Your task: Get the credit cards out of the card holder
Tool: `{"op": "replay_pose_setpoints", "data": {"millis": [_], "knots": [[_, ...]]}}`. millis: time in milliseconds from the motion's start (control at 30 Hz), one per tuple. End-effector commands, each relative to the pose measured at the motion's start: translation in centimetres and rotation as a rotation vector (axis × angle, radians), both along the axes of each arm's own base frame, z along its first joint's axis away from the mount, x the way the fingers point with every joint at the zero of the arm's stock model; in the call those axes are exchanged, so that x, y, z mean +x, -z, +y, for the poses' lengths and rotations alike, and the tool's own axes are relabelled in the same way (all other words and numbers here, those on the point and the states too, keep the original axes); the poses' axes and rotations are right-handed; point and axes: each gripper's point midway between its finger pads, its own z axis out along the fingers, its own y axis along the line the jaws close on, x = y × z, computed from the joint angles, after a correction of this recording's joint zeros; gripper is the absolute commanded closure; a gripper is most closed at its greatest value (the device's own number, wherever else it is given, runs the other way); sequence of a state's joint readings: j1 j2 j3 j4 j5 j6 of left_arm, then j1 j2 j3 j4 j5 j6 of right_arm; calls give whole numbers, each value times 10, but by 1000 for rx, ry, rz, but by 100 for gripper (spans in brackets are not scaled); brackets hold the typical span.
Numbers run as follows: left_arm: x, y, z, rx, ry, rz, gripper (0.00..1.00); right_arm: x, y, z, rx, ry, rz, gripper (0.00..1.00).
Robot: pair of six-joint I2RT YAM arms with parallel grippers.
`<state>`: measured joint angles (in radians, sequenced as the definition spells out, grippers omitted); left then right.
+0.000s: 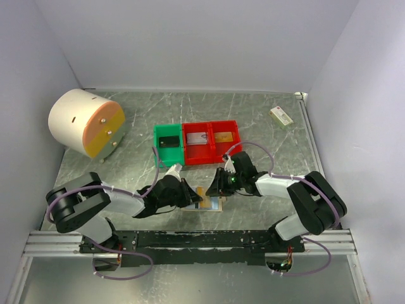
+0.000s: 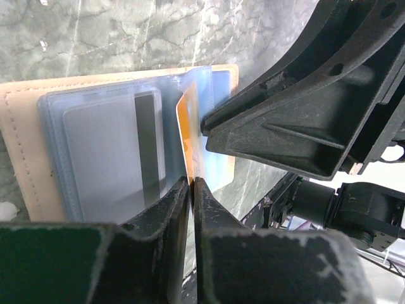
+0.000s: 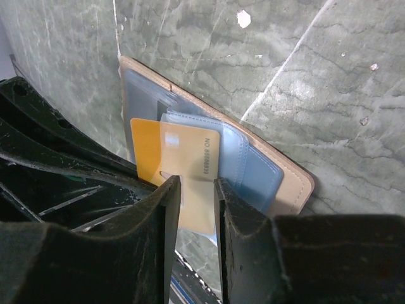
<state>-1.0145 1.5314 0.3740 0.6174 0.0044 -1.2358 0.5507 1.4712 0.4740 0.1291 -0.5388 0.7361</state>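
Left jaws: all but closed, with a thin slit between the fingertips (image 2: 177,193). The edge of a gold plastic credit card (image 2: 188,136) runs into that slit; whether they pinch it cannot be told.

Right jaws: parted, fingertips (image 3: 166,193) down against the face of the same gold card.

Flat tan folding card holder (image 1: 212,204) with pale blue-grey pockets: lies open on the grey marbled tabletop (image 1: 253,114) at 6 o'clock, between the two arms. The gold card stands partly out of a pocket. A grey card with a dark stripe (image 2: 120,152) sits in the neighbouring clear pocket.

At 12 o'clock of the holder:
- green plastic bin (image 1: 157,136), holding a dark card (image 1: 168,141)
- two red plastic bins (image 1: 202,157), each holding a card

At 10 o'clock: white cylinder with an orange face (image 1: 76,117).

At 2 o'clock: small white-and-green box (image 1: 281,116).
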Motion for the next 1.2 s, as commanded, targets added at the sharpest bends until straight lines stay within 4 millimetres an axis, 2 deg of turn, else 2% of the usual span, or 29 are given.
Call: {"op": "replay_pose_setpoints", "data": {"millis": [0,133,367,467,533,667,800,867,1000,1167], "knots": [[1,-13,3,-34,-14,-29,83,-5,24,-21,-133,41,25,71],[2,-16,12,-15,-36,-40,89,-2,24,-23,-149,49,16,71],[2,-17,16,22,-35,-45,93,1,23,-22,-155,57,12,71],[5,-17,22,74,-57,-47,93,6,15,-20,-149,54,-11,71],[8,-17,30,118,-82,-53,93,13,2,-15,-122,46,-51,70],[13,-33,42,139,-106,-113,93,29,-39,-4,-42,30,-178,64],[17,-49,52,148,-130,-164,93,51,-77,-3,-35,58,-317,47],[19,-53,58,168,-145,-179,93,60,-85,-7,-56,91,-356,43],[20,-63,66,171,-159,-211,93,70,-78,-19,-126,174,-350,37],[24,-74,71,185,-146,-250,93,67,-61,-15,-137,161,-277,36]]}}
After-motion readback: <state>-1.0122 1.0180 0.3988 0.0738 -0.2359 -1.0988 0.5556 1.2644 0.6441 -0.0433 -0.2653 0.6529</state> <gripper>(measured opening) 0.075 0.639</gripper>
